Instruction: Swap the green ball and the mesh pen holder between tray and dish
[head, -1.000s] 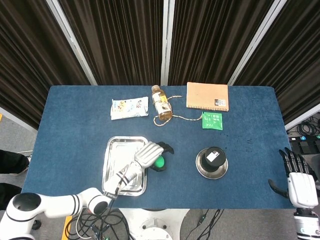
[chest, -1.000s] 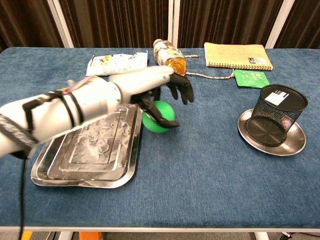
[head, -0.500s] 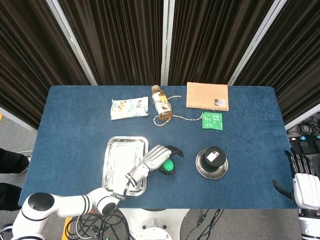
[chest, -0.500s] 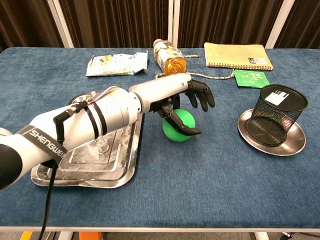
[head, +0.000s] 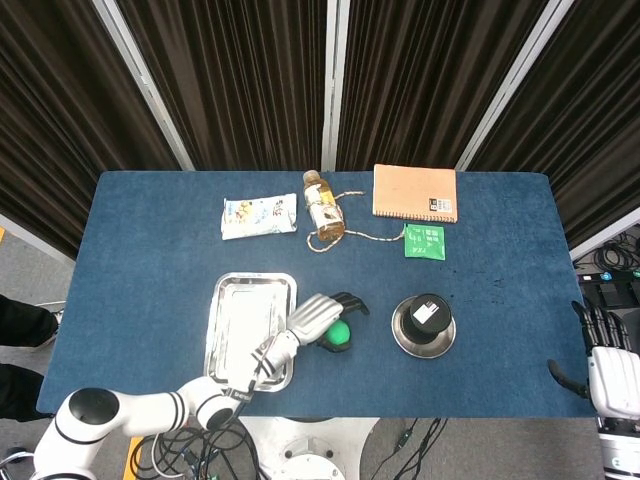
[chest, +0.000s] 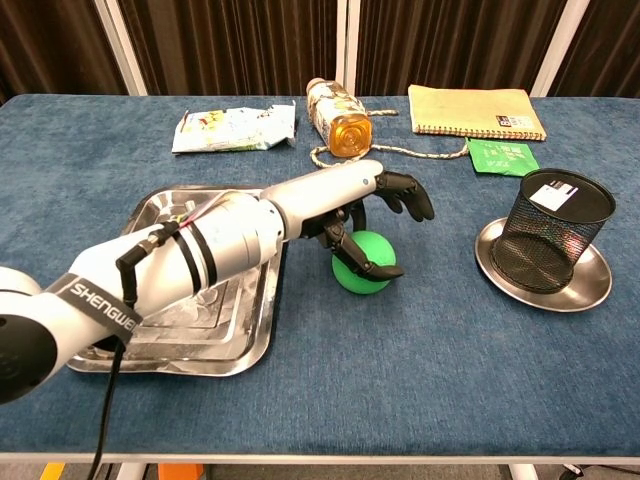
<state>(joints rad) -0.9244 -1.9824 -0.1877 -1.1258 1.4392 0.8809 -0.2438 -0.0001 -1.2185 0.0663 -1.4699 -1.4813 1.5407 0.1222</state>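
The green ball (chest: 352, 277) sits low on the blue table (chest: 400, 380), just right of the steel tray (chest: 150, 205). My left hand (chest: 370, 205) reaches over it from the tray side. The thumb crosses the ball's front and a finger presses its back, while the other fingers spread above. From the head view, the ball (head: 340, 334) peeks out under the left hand (head: 318, 318). The black mesh pen holder (chest: 555, 230) stands upside down in the round dish (chest: 590, 285) at the right. My right hand (head: 608, 365) hangs beyond the table's right edge, fingers apart, holding nothing.
Along the far side lie a snack packet (head: 260, 216), a bottle (head: 322, 205) on its side with a cord (head: 360, 236), a brown notebook (head: 415, 192) and a green sachet (head: 424, 241). The tray (head: 232, 300) holds nothing. My left forearm lies across the tray's right part.
My left hand moved the green ball a little further rightward from the tray's edge. The right hand drew back slightly toward the lower right.
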